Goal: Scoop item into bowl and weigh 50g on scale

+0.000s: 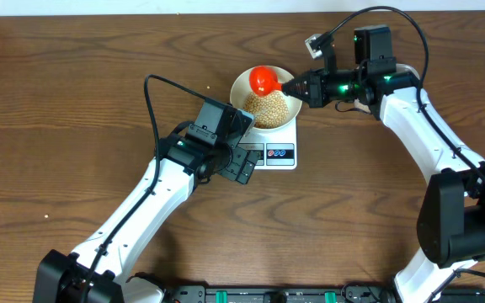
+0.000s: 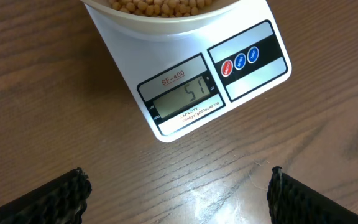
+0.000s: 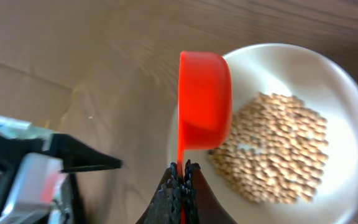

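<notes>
**On the scale: a bowl of beans**

At the far middle of the brown wooden table (image 1: 74, 101), the white scale (image 1: 280, 154) lies flat. The round white bowl (image 1: 241, 84) sits on top of it. A heap of small tan beans (image 1: 269, 109) fills the near side of the bowl.

The right gripper (image 1: 297, 86) is squeezed tight on the thin handle of a red scoop (image 1: 263, 80). The scoop hangs over the far left part of the bowl, above the beans. In the right wrist view it is tipped on its side, and whether any beans are in it cannot be seen.

The left gripper (image 2: 179, 202) is spread wide and holds nothing. It hovers low over the table, just in front of the scale. Its two black fingers (image 2: 55, 199) show at the bottom corners of its own view. The grey screen (image 2: 182, 93) seems to read 51, but the digits are faint. A red button and two blue buttons (image 2: 240, 60) sit beside the screen.
</notes>
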{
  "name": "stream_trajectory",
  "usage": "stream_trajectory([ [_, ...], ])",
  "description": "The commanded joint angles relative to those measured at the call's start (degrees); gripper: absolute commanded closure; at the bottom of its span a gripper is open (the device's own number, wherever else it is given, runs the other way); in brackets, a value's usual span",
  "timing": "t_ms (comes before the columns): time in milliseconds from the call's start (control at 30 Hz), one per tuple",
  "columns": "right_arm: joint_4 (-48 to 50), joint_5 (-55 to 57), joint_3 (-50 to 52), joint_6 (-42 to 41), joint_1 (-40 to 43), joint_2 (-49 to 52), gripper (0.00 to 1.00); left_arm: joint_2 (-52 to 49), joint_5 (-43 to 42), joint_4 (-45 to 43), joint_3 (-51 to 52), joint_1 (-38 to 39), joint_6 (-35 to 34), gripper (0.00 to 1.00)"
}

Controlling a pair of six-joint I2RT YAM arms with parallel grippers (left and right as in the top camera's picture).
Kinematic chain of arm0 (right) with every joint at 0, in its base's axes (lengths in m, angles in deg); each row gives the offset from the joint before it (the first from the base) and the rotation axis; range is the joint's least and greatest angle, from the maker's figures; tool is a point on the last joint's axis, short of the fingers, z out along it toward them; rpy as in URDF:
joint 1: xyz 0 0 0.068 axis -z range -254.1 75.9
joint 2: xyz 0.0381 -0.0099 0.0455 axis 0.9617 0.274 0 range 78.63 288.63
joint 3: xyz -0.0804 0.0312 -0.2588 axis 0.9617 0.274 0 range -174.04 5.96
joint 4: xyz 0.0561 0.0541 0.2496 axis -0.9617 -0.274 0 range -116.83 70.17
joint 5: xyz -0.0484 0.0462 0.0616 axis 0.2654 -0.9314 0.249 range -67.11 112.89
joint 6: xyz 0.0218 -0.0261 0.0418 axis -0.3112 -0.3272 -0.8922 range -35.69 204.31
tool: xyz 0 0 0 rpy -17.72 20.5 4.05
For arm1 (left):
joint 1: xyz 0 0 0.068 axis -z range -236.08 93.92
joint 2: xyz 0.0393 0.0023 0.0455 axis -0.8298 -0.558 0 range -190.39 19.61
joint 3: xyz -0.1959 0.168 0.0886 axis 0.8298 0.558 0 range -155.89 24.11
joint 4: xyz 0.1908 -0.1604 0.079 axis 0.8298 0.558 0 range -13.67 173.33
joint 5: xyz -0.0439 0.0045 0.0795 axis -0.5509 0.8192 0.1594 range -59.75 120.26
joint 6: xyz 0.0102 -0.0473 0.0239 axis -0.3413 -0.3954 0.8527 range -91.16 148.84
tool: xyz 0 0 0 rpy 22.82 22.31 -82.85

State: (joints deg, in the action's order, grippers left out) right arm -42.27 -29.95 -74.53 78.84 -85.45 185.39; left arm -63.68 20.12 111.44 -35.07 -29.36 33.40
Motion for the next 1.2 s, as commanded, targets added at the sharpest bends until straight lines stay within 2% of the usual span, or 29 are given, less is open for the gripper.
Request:
stream_trajectory([
  [0, -1.05, 8.15, 0.31, 0.79, -0.85, 0.26, 0.99, -0.63, 0.55, 0.02, 0.13, -0.13, 0.37, 0.07],
  [533, -2.78, 40.81, 0.31, 6.25, -11.87, 0.28, 0.99, -0.63, 0.55, 0.02, 0.13, -0.13, 0.37, 0.07],
  [867, -2.91, 51.01, 0.37, 6.93, -14.91, 0.31, 0.99, -0.63, 0.55, 0.02, 0.15, -0.13, 0.37, 0.07],
  [1167, -2.86, 52.94, 0.37, 8.35, -16.15, 1.27, 0.99, -0.63, 0.55, 0.02, 0.13, -0.13, 0.37, 0.07],
])
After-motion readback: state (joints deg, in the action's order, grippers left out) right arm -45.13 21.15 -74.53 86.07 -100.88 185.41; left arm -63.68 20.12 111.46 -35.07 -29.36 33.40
